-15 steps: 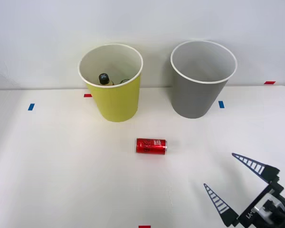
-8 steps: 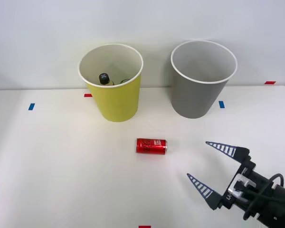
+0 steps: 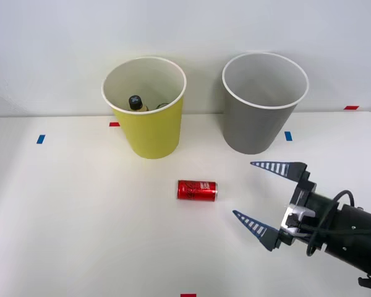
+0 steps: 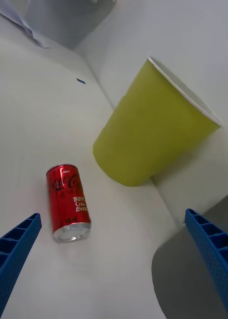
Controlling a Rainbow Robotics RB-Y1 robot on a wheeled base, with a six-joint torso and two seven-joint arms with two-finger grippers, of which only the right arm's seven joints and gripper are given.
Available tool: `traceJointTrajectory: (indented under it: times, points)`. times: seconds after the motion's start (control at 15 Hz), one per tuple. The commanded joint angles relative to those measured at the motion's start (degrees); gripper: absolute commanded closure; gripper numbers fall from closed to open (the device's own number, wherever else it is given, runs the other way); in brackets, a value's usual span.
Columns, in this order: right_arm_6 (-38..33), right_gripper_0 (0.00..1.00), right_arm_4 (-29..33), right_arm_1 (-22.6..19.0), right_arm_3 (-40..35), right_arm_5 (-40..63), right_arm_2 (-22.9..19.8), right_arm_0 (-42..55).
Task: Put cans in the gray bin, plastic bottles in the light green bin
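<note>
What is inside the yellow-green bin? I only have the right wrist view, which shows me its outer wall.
Observer: From the front view, a bottle with a dark cap stands inside the light green bin; just its top can be seen.
Operator: And the gray bin?
Observer: The gray bin stands upright to the robot's right of the green one, and the part of its inside that I can see holds nothing.
Operator: Where is the gripper relative to the can?
Observer: The right gripper is open, to the right of the red can and apart from it.
</note>
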Motion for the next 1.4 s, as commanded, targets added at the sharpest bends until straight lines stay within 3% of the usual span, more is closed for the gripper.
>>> traceJointTrajectory:
  times: [0.07,0.2,0.6,0.87,1.13,1.4]
  points:
    - [-0.2,0.0,5.3,-0.5,0.0,2.2,3.0,-4.1]
    - [-0.6,0.0,9.4,-0.4,0.0,3.4,5.4,-7.2]
    - [-2.4,0.0,9.3,-0.8,0.0,8.6,19.0,-21.8]
    - [-2.9,0.0,7.7,1.2,0.0,17.2,22.9,-25.6]
    - [-2.6,0.0,-2.2,2.5,-0.5,23.9,27.5,-29.8]
    - [-1.4,0.0,-14.3,2.9,-9.5,41.9,28.4,-32.7]
